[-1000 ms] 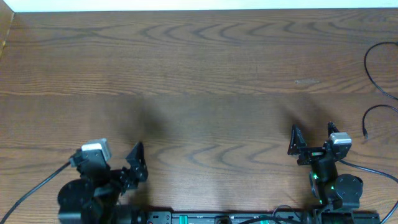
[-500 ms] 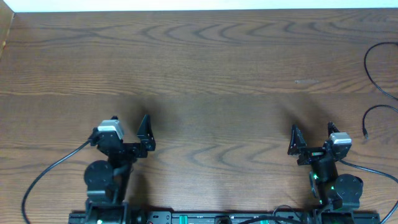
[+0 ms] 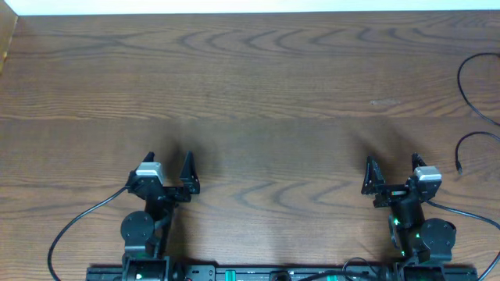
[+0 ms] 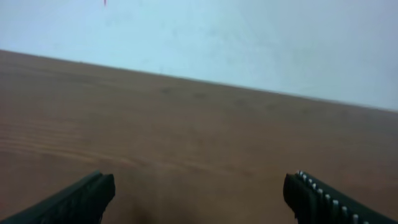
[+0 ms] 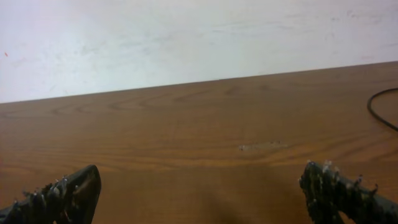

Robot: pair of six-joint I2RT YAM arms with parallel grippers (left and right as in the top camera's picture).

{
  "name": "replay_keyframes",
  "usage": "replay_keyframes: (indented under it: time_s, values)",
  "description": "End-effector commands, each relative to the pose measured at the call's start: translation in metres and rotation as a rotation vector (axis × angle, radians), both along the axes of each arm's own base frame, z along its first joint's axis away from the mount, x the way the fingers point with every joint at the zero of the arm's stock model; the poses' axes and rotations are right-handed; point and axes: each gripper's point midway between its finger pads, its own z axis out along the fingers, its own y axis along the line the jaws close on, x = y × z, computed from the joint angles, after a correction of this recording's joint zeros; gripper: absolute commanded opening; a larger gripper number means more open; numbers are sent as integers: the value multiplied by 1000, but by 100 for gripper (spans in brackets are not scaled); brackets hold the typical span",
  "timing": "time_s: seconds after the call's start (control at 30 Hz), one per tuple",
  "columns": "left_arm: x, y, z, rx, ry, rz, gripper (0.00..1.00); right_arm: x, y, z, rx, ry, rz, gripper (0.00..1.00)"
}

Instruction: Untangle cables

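Both jaws wide apart — empty

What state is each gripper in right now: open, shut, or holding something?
Left gripper: open, holding nothing.
Right gripper: open, holding nothing.

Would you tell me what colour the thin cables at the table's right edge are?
The cables are black; overhead shows them best.

A brown wood-grain tabletop [image 3: 250,94] spans the view. Thin black cables [image 3: 460,84] lie in loose curves at its right edge.
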Motion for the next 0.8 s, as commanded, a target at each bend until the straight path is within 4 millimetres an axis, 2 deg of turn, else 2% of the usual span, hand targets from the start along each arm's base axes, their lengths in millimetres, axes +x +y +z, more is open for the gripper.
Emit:
replay_keyframes:
  time_s: [0.0,0.17,0.37,0.6,0.77]
  values:
    - [-3,2,-11,116,29,-2,93,0,1,0,10,-1,5,99]
    - [-9,5,-34,160,119,5,92,0,1,0,10,-1,5,99]
    - [-9,14,-27,167,92,58,92,0,1,0,10,-1,5,99]
    - [-10,14,-16,165,46,62,93,0,1,0,10,-1,5,99]
    - [-10,14,-16,165,44,62,92,0,1,0,10,-1,5,99]
